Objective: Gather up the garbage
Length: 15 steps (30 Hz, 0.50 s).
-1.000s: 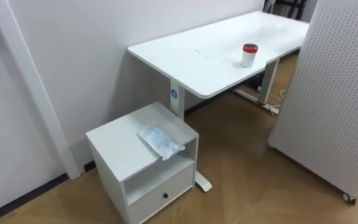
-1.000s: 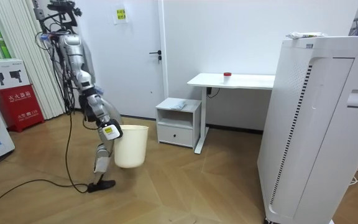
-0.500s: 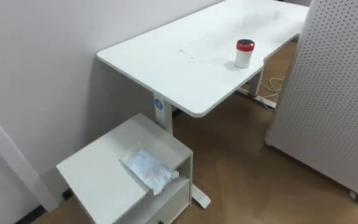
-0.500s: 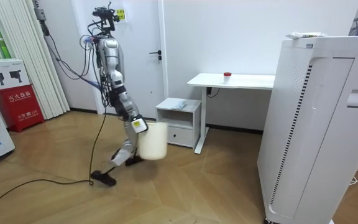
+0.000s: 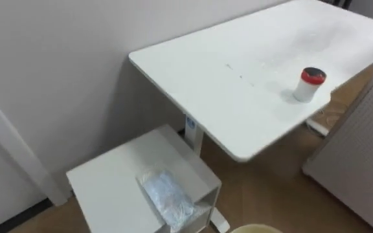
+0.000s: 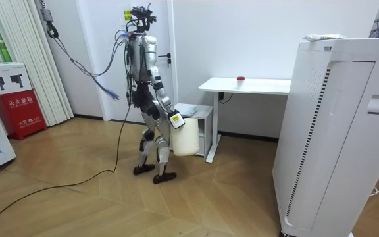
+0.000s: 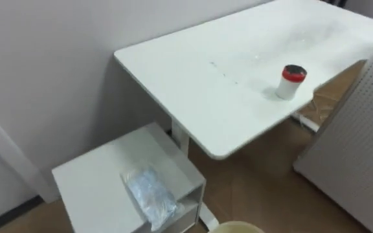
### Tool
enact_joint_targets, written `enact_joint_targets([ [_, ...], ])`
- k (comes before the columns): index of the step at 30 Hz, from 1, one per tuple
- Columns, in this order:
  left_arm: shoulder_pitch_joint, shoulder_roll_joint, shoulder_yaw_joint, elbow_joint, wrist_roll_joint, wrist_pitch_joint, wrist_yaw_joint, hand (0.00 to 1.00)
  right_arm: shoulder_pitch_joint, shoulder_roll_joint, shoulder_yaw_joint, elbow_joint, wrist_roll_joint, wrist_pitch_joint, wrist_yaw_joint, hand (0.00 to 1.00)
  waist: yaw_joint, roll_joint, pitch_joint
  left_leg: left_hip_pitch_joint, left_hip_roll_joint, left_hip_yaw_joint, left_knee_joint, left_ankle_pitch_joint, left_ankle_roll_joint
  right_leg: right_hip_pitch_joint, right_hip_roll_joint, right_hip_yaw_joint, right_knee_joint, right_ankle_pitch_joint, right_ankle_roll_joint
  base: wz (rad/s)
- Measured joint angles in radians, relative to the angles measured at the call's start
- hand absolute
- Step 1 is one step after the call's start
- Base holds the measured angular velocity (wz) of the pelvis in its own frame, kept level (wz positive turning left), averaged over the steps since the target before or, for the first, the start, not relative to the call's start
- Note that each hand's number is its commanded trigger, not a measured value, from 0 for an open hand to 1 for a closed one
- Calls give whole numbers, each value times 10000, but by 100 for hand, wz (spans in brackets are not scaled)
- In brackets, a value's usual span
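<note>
One second's walking has brought your robot up beside the low cabinet (image 5: 109, 184). The crumpled plastic bag (image 5: 167, 197) lies on its top, probably reachable soon. The right robot hand (image 6: 174, 120) meets the bin (image 6: 186, 139), but whether it grips, I cannot tell.

Crumpled plastic bag (image 5: 167, 197) is lying at low white cabinet's (image 5: 105, 184) front edge; red-lidded cup (image 5: 310, 84) is standing near white desk's (image 5: 232, 77) front edge.

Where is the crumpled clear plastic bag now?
The crumpled clear plastic bag lies on top of the low white cabinet, near its front edge, beside the white desk, low in the left eye view.
</note>
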Motion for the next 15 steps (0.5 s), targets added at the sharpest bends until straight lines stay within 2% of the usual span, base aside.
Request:
enact_joint_targets([
  [1, -374, 13, -86, -499, 335, -137, 333, 0, -107, 44, -7, 136, -10, -21, -33, 100, -21, 20, 3, -513, 203, 88, -328, 685, 221, -366, -26, 194, 196, -107, 183, 67],
  [2, -414, 6, -170, -888, 502, -195, 550, 0, -254, 49, 37, 258, -80, 26, -31, 100, 133, -40, -16, -551, 172, 245, -334, 741, 259, -552, -51, 217, 289, -156, 261, 16],
  [3, -495, -12, -184, -1386, 867, -478, 981, 0, -511, 27, 65, 488, -366, 1, 16, 100, 193, -77, -16, -675, 170, 457, -320, 762, 293, -698, -65, 8, 265, -169, 276, -32],
  [4, -722, -37, -192, -1427, 1072, -783, 1338, 0, -717, 4, 97, 551, -431, -33, 61, 100, 272, -59, -4, -683, 144, 560, -313, 761, 295, -762, -88, -180, 241, -160, 262, -36],
  [5, -855, -35, -188, -1417, 1072, -896, 1524, 0, -829, 0, 175, 552, -447, -55, 62, 100, 302, -50, 2, -684, 126, 580, -314, 758, 298, -819, -97, -259, 256, -149, 245, -47],
  [6, -1112, -25, -157, -1409, 1063, -1081, 1900, 0, -985, -2, 415, 545, -472, -107, 55, 100, 314, -12, 30, -693, 104, 590, -353, 749, 303, -846, -121, -284, 262, -117, 200, -30],
  [7, -1380, -11, -163, -1371, 1052, -1262, 2207, 0, -1048, -1, 552, 535, -475, -107, 60, 100, 273, 90, 102, -692, 102, 570, -402, 735, 319, -865, -112, -297, 271, -99, 186, -17],
  [9, -1647, 36, -165, -1353, 1079, -1486, 2658, 0, -1053, -4, 698, 531, -460, -74, 15, 100, 198, 133, 134, -759, 76, 558, -542, 704, 318, -1075, -104, -235, 414, -98, 181, -10],
  [14, -1703, 330, -471, -1340, 1243, -1615, 3830, 0, -1194, -119, 1062, 394, -279, -107, 3, 100, -15, 105, 147, -1305, 115, 809, -387, 712, 267, -1806, -56, -181, 659, -52, 52, -17],
  [15, -1727, 366, -610, -1317, 1214, -1641, 4057, 0, -1259, -140, 1225, 367, -202, -123, 6, 100, -170, 105, 150, -1450, 127, 801, -333, 719, 254, -1941, -54, -218, 718, -47, 37, -3],
])
